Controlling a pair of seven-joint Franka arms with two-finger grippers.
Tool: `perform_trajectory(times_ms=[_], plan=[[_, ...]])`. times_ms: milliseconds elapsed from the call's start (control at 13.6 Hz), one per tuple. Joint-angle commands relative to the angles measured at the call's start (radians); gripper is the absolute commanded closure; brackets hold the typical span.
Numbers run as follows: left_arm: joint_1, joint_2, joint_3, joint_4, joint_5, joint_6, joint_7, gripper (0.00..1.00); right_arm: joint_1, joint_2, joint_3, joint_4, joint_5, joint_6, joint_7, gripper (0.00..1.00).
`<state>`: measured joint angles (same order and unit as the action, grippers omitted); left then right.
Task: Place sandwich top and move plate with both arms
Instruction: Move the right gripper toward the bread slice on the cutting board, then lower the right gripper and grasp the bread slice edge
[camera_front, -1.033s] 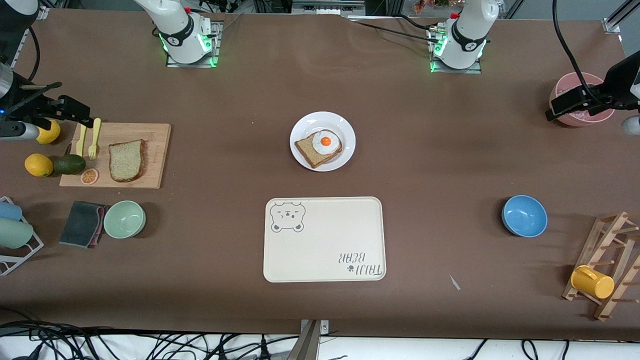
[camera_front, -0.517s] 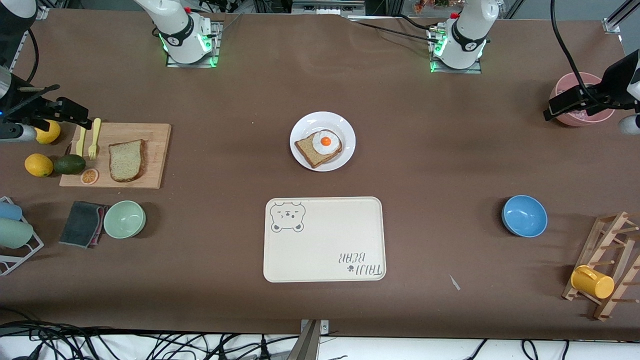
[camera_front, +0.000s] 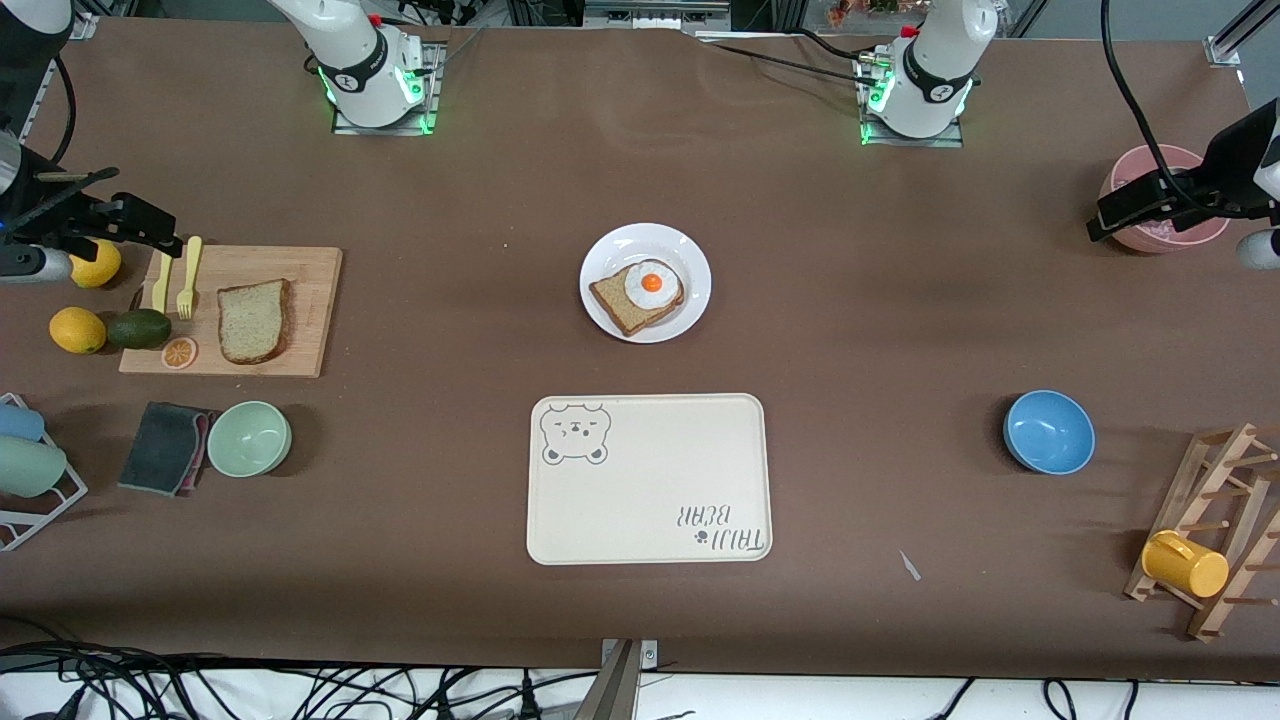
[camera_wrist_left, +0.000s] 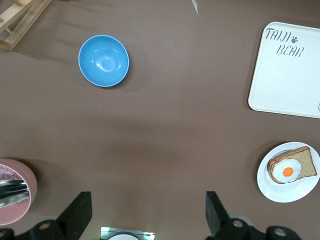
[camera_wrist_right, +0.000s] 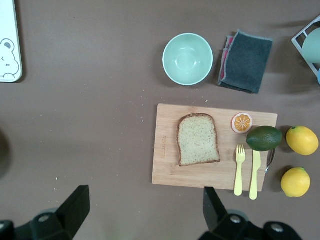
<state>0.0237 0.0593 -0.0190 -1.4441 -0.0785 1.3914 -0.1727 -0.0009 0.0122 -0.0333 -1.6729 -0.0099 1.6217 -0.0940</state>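
Your speckled, round-topped bread slice (camera_front: 254, 320) lies flat on the wooden board (camera_front: 305, 310) at the right arm's end. The round white plate (camera_front: 688, 255) mid-table holds egg toast (camera_front: 640, 295). Right gripper (camera_wrist_right: 142, 210) hangs over the board's edge, left gripper (camera_wrist_left: 148, 214) over the pink bowl (camera_front: 1195, 235); both have fingers wide apart.

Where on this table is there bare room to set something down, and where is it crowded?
Bare cloth lies between the plate and the blue bowl, and between the plate and the cutting board. The bear tray is also bare. It is crowded at the right arm's end: sandwich top, fork, lemons, avocado, green bowl, cloth.
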Motion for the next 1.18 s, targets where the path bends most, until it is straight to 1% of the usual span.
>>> perform_trajectory(times_ms=[0, 369, 664, 885, 1107], plan=[[0.005, -0.003, 0.001, 0.019, -0.021, -0.014, 0.010, 0.00, -0.008, 0.025, 0.009, 0.061, -0.002, -0.033, 0.014, 0.00], [0.005, -0.003, 0.001, 0.019, -0.021, -0.014, 0.010, 0.00, -0.007, 0.052, 0.012, 0.044, -0.015, -0.046, -0.007, 0.00], [0.005, -0.003, 0.001, 0.019, -0.021, -0.014, 0.009, 0.00, -0.007, 0.054, 0.012, -0.023, -0.027, -0.020, -0.009, 0.00], [0.005, -0.003, -0.001, 0.017, -0.021, -0.014, 0.009, 0.00, -0.005, 0.054, 0.015, -0.062, -0.094, 0.018, -0.009, 0.00], [0.005, -0.003, 0.002, 0.017, -0.021, -0.015, 0.009, 0.00, -0.005, 0.052, 0.015, -0.087, -0.096, 0.033, -0.009, 0.00]])
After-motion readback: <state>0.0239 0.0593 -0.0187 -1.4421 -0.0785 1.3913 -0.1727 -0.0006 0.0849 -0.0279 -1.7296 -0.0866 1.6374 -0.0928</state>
